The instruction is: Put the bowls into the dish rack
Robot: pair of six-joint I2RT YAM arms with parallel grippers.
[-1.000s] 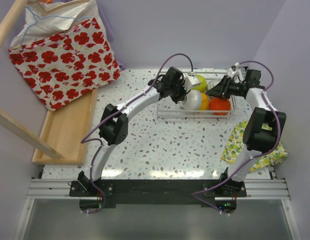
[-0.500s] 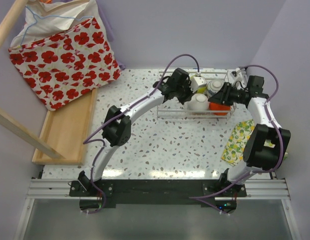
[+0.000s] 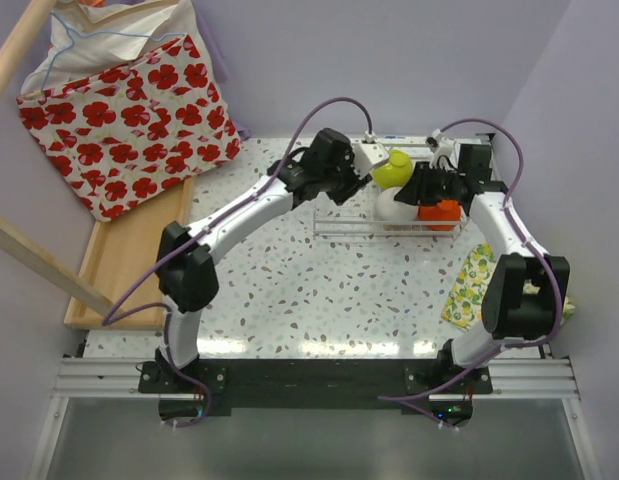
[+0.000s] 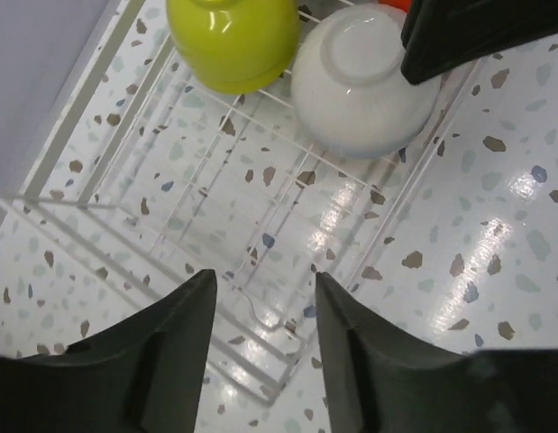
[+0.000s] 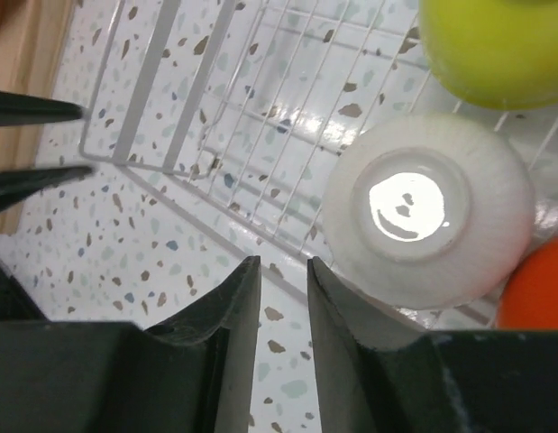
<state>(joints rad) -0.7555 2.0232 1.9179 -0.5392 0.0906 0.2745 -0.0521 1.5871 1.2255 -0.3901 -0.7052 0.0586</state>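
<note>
Moved: left gripper (image 4: 263,289) has opened and risen over the left end of the dish rack (image 3: 369,232). The right gripper (image 5: 281,266) has slid left over the bowls.
Left jaws: apart, nothing between them. Rack wire and speckled table (image 3: 319,290) show through the gap in the left wrist view.
Right jaws: narrow gap, nothing in it. They hang above the white bowl.
White bowl: upside-down with its foot ring up, resting on the rack's wire floor close to the near rail. Neither gripper touches it.
Lime green bowl (image 3: 392,170): in the rack, just beside the white bowl on the far side.
Red-orange bowl (image 3: 441,212): in the rack, right of the white bowl and partly under the right gripper.
Other bowls: cannot tell, since the right arm covers the rest of the rack.
Dish rack: at the far right of the table, long side running left to right, with its left part bare wire.
Grippers to each other: near. The left fingertips (image 5: 35,108) show at the left edge of the right wrist view.
Off-task: wooden tray (image 3: 129,260) along the table's left edge, floral bag (image 3: 119,110) behind it, patterned cloth (image 3: 479,280) at the right edge.
</note>
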